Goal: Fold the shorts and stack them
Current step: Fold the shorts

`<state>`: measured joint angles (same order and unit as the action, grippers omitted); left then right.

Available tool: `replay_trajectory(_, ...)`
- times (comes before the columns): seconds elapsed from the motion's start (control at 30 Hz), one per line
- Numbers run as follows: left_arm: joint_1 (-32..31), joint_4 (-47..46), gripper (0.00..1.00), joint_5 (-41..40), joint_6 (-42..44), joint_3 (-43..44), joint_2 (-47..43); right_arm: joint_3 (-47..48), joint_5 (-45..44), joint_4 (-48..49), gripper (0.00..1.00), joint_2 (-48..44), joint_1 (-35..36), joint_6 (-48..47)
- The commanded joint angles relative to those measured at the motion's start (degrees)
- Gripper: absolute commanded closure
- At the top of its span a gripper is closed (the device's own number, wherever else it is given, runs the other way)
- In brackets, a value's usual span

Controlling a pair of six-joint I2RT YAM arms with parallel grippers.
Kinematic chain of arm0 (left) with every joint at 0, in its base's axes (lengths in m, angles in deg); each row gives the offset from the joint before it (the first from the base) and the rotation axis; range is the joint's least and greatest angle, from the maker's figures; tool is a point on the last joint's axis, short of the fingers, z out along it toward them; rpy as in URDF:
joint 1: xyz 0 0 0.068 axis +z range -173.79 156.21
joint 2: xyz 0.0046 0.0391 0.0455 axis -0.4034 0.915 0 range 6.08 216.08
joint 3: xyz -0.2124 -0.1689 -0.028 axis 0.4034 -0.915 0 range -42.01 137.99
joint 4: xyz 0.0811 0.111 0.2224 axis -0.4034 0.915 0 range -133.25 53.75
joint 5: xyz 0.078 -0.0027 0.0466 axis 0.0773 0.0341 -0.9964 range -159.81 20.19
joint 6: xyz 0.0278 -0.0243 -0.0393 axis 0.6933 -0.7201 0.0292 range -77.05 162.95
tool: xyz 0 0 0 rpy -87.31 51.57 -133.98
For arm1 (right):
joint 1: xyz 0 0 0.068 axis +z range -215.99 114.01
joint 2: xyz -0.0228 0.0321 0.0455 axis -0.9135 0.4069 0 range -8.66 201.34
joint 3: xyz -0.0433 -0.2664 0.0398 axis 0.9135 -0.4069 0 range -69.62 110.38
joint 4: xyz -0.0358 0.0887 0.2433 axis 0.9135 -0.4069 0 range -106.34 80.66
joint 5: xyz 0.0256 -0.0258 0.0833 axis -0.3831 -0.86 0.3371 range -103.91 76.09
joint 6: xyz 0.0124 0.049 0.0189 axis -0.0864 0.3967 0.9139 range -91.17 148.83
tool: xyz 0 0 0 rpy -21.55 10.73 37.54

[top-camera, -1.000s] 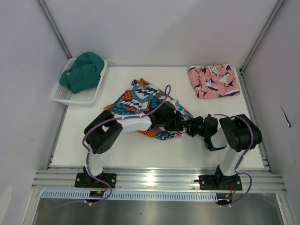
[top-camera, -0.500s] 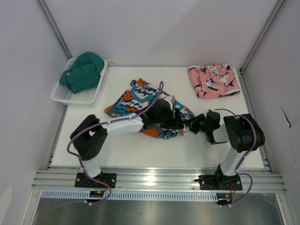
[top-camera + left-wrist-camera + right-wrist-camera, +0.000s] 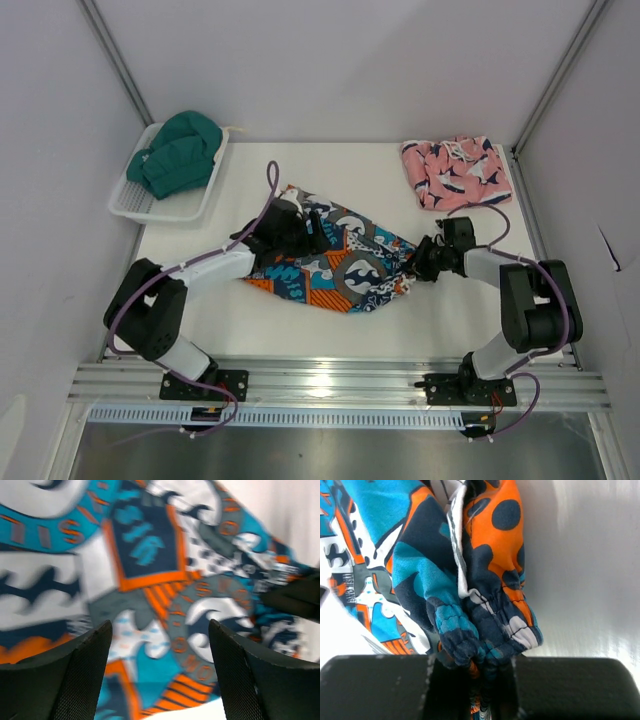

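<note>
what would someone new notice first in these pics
The loud patchwork shorts lie spread across the middle of the table, the right claw shut on a gathered edge at their right end and the left claw open just above the fabric. Next, the pink shorts sit folded at the far right corner, and a green garment is heaped in a white basket at the far left.

patchwork shorts (image 3: 340,265), left wrist view: print smeared by blur; cloth runs off the top and left edges
patchwork shorts' left end, top view: covered by the left claw (image 3: 292,228) and its arm
left claw fingers (image 3: 82,675): cut off at the bottom edge
gathered hem (image 3: 485,645): vanishes into the pinch of the right claw (image 3: 474,672)
green cloth (image 3: 180,152), far left of the patchwork shorts: bunched; garment kind unclear
</note>
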<state>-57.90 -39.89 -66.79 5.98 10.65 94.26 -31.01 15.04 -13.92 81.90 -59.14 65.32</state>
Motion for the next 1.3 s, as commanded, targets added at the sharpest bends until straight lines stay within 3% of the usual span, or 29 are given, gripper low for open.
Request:
replay_trajectory(0.0,4.57,-2.13,0.19,-2.15,2.78,-1.42,-3.1,7.33,-4.04,-18.78,1.0,-2.5,-0.7,-14.23)
replay_trajectory(0.1,9.4,-0.2,0.17,-2.68,3.66,-1.25,-3.63,9.55,-10.9,-24.33,1.0,-3.2,-1.31,-16.53)
replay_trajectory(0.23,18.0,-0.54,0.15,-0.58,3.75,-1.16,-3.37,9.99,-12.95,-24.77,1.0,-3.73,-1.58,-16.89)
replay_trajectory(0.37,25.39,1.56,0.12,3.64,5.15,4.87,1.97,9.38,-11.2,-23.55,1.0,-3.55,-1.58,-17.42)
replay_trajectory(0.53,27.07,8.77,0.05,9.34,5.51,16.92,10.77,8.59,-10.67,-22.49,1.0,-4.96,-1.49,-17.51)
replay_trajectory(0.73,27.16,5.09,0.01,15.42,6.03,23.17,19.9,8.59,-8.91,-22.14,1.0,-5.66,-1.49,-17.77)
replay_trajectory(0.87,27.16,4.47,0.01,21.13,6.56,26.52,25.63,8.59,-7.77,-21.7,1.0,-5.31,-1.49,-17.86)
replay_trajectory(1.27,26.55,3.41,0.01,22.9,6.56,30.48,31.26,7.09,-5.66,-20.29,1.0,-6.54,-1.49,-17.51)
